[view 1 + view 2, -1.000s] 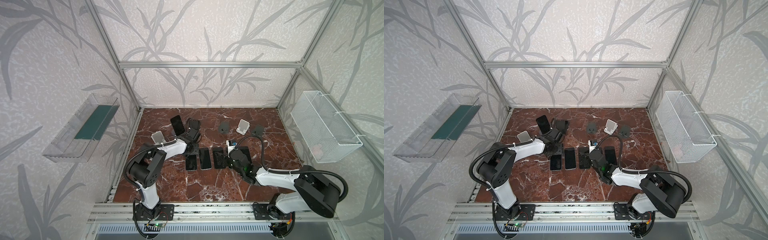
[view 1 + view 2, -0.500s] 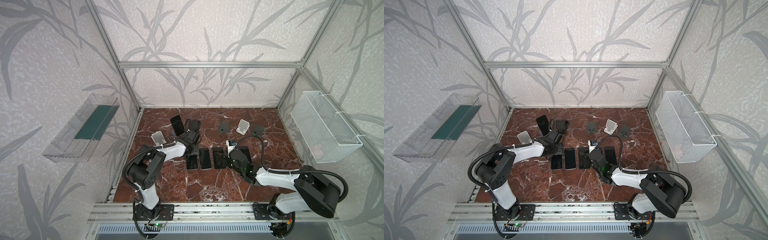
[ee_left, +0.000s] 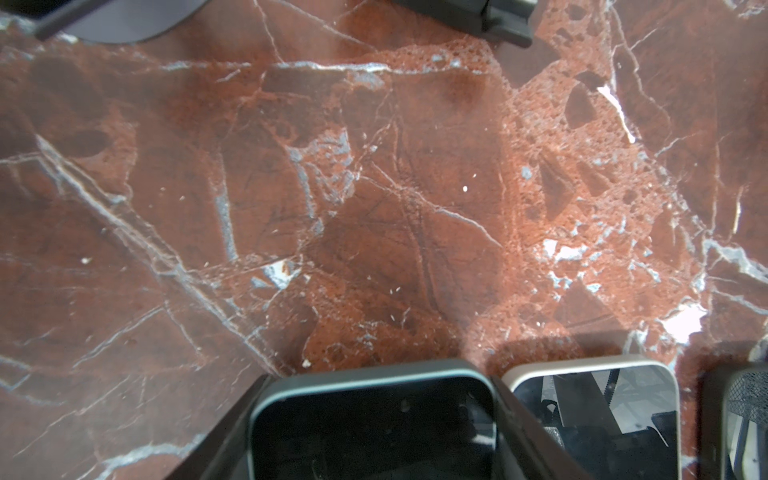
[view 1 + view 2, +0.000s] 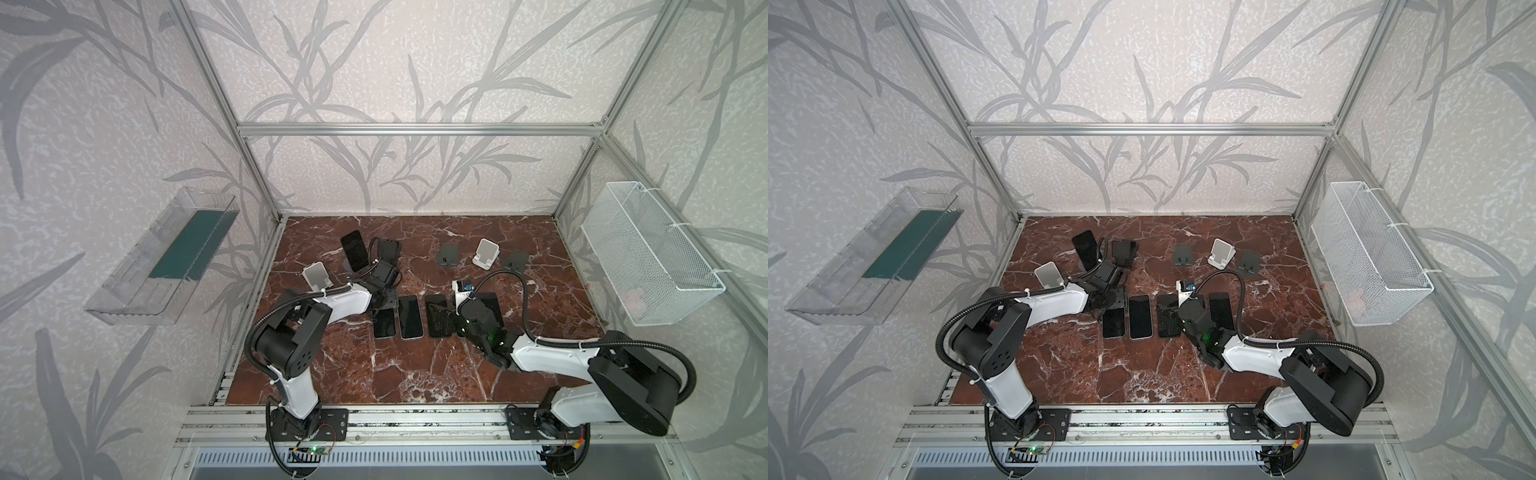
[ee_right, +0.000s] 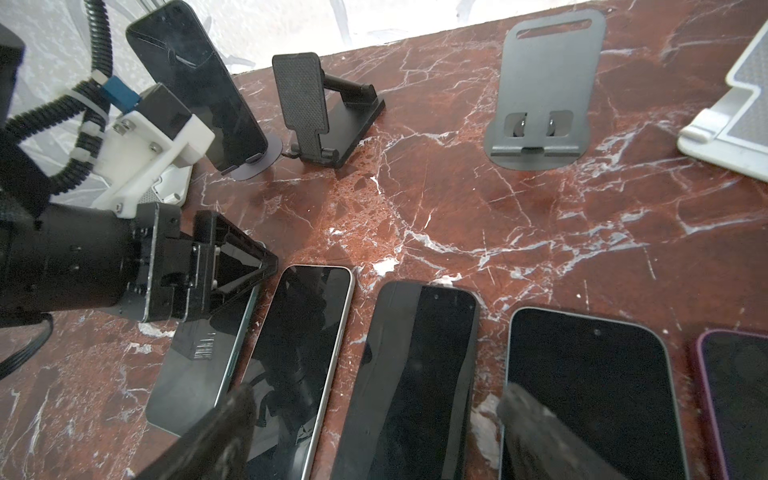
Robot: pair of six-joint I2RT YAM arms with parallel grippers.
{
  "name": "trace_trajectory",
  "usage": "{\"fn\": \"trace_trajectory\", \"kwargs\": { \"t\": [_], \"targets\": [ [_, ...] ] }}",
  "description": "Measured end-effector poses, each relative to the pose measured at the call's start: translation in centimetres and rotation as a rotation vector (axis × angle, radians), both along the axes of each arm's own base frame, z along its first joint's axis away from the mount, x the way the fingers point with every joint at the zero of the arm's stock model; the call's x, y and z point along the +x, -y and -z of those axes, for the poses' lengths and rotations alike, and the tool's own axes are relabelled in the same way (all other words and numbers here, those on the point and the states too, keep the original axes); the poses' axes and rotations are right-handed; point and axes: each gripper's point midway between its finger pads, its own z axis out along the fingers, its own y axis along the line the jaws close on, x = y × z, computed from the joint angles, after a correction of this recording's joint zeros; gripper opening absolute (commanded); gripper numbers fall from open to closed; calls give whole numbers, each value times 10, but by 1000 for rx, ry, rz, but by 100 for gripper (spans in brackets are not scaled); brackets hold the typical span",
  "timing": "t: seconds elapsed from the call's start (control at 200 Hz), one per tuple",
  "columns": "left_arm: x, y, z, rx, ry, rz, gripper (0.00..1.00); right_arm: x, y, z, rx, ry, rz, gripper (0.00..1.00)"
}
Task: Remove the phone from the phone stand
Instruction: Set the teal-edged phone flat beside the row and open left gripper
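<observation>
Phone (image 3: 374,432): lay on tabletop (image 3: 374,208), pinched across its width by left pincer (image 3: 377,382), long axis in line with it. Right pincer (image 5: 378,395): hung spread over neighbouring phones (image 5: 415,365).

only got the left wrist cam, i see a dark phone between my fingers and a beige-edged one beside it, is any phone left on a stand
Observer: Yes, one black phone leans on a round-based stand at the table's back left.
Operator: is the one i'm holding down flat
Observer: The gray-framed phone looks flat on the marble tabletop, leftmost in a row of five phones.
Operator: where's my other arm
Observer: The right end effector hovers open over that row's middle.
</observation>
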Motion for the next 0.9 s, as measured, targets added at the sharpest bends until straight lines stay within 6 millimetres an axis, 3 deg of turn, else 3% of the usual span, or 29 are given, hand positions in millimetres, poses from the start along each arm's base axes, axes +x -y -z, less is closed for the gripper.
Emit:
{"fn": "trace_trajectory", "kwargs": {
  "t": [0.9],
  "targets": [
    [6,6,1,-21,8,15,73,-1,-2,0,12,-9,-11,91]
  ]
}}
